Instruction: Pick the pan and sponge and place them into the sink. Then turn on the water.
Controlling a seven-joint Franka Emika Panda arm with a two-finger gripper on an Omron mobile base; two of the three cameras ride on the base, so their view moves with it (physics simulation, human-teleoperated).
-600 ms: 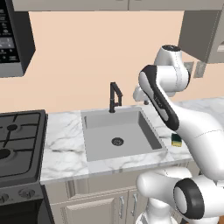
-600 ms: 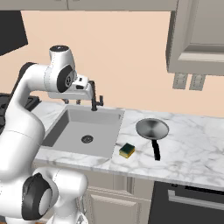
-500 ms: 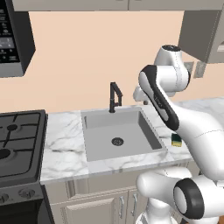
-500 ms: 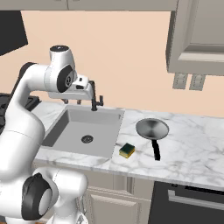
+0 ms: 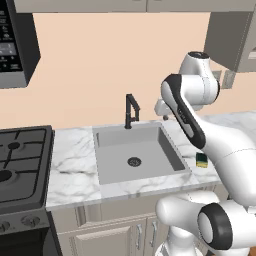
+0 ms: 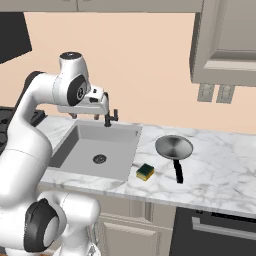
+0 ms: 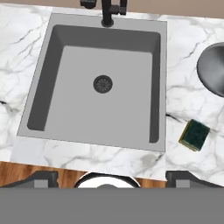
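The pan sits on the marble counter right of the sink, its black handle pointing toward the counter's front edge, and the sponge lies near it, just beside the basin's front right corner. Your gripper hangs high over the sink, jaws spread wide and holding nothing, so swing right and descend squarely on the pan's handle. Keep clear of the faucet behind the basin; the stove lies well off left.
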